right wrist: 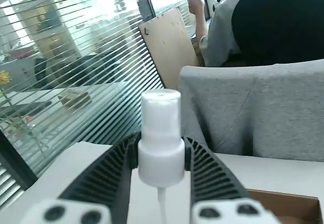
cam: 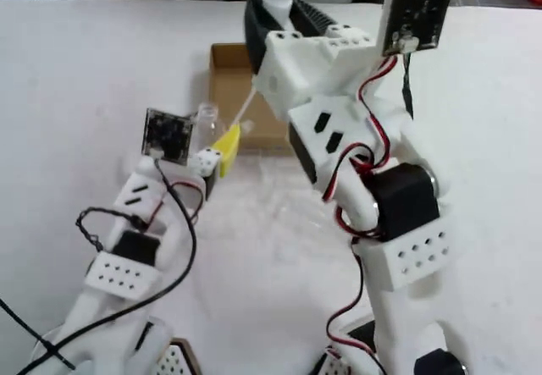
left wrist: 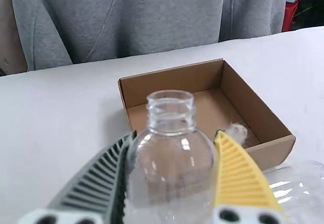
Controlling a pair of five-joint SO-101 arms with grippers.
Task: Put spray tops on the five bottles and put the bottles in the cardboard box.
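A: Left side, near first?
B: Left gripper [left wrist: 174,135]: jaws, one dark grey and one yellow, closed narrow on the body of a clear bottle [left wrist: 169,153]. The bottle is upright, held over the white surface [left wrist: 50,133], and its threaded neck is uncapped.
A: Anything in the bottle?
B: It looks see-through all the way; can't tell more.
A: Box?
B: The cardboard box [left wrist: 169,75] sits just beyond the bottle, open side up, resting on the surface. A small whitish bit [left wrist: 235,131] shows against the box floor by the near wall; can't tell what it is.
A: Other stuff nearby?
B: A clear plastic item [left wrist: 298,183] lies on the surface just beside the box's near corner. It is cut off at the frame edge, so I can't identify it.
A: Right side?
B: Right gripper [right wrist: 162,140]: both jaws dark, clamped on the collar of a white spray top [right wrist: 161,133]. The top is upright and its thin dip tube [right wrist: 162,204] hangs straight down between the jaws.
A: Where is it relative to the box?
B: In the high view it is raised at the box's far side, with the tube slanting down over the box towards the left gripper. Can't tell whether the tube touches the bottle.
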